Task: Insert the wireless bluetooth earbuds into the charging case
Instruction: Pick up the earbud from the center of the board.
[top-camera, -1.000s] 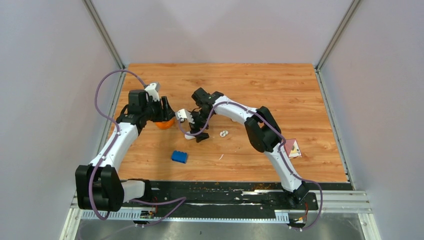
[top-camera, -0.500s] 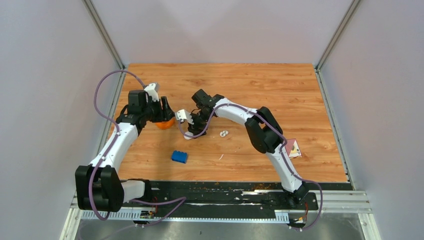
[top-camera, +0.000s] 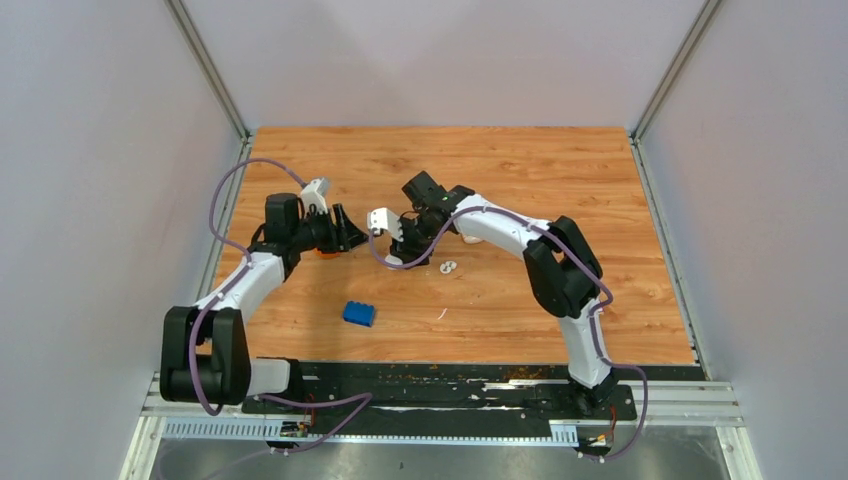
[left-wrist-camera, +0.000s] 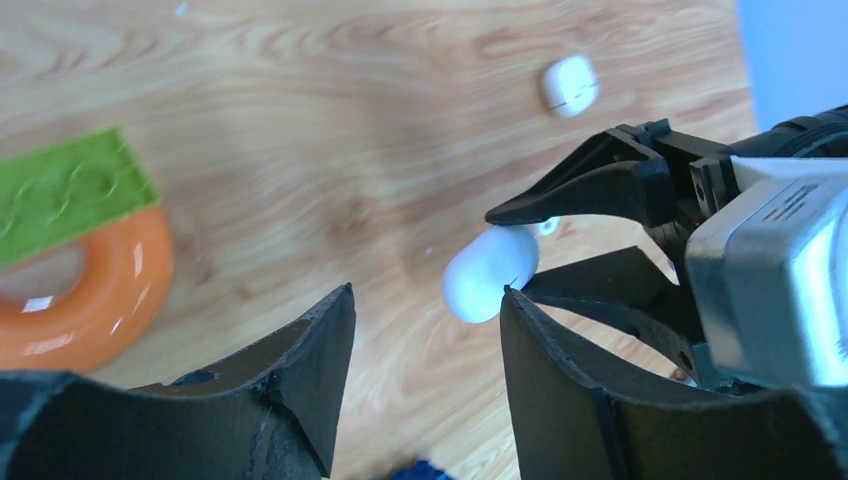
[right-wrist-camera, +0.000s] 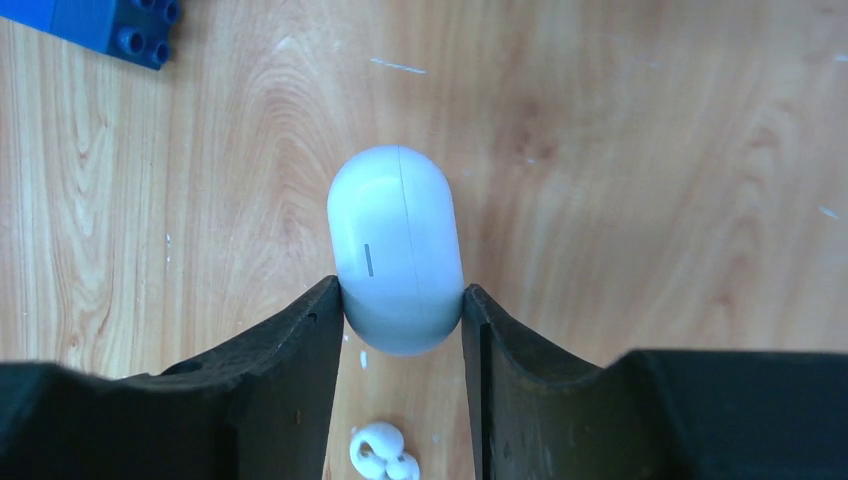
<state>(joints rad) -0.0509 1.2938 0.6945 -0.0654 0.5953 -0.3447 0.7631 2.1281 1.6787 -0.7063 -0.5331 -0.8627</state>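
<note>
Right gripper (right-wrist-camera: 400, 300) clamped on charging case (right-wrist-camera: 395, 250); left gripper (left-wrist-camera: 425, 295) jaws apart, empty, just beside it; earbuds (right-wrist-camera: 385, 452) mid-table (top-camera: 620, 200).

The case (right-wrist-camera: 397, 250) sits between the right gripper's (right-wrist-camera: 400, 288) fingers — earbuds (top-camera: 447, 267) on the table (top-camera: 560, 170) to its right, brick (top-camera: 359, 313) nearer the bases, ring (left-wrist-camera: 85, 300) apparently beneath the left gripper (top-camera: 350, 234).

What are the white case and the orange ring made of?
The white case: likely moulded hard plastic, smooth satin; soft sheen, crisp seam line. The orange ring: probably plastic, glossy; sharp white highlight on its curve, though rubber can't be excluded.
</note>
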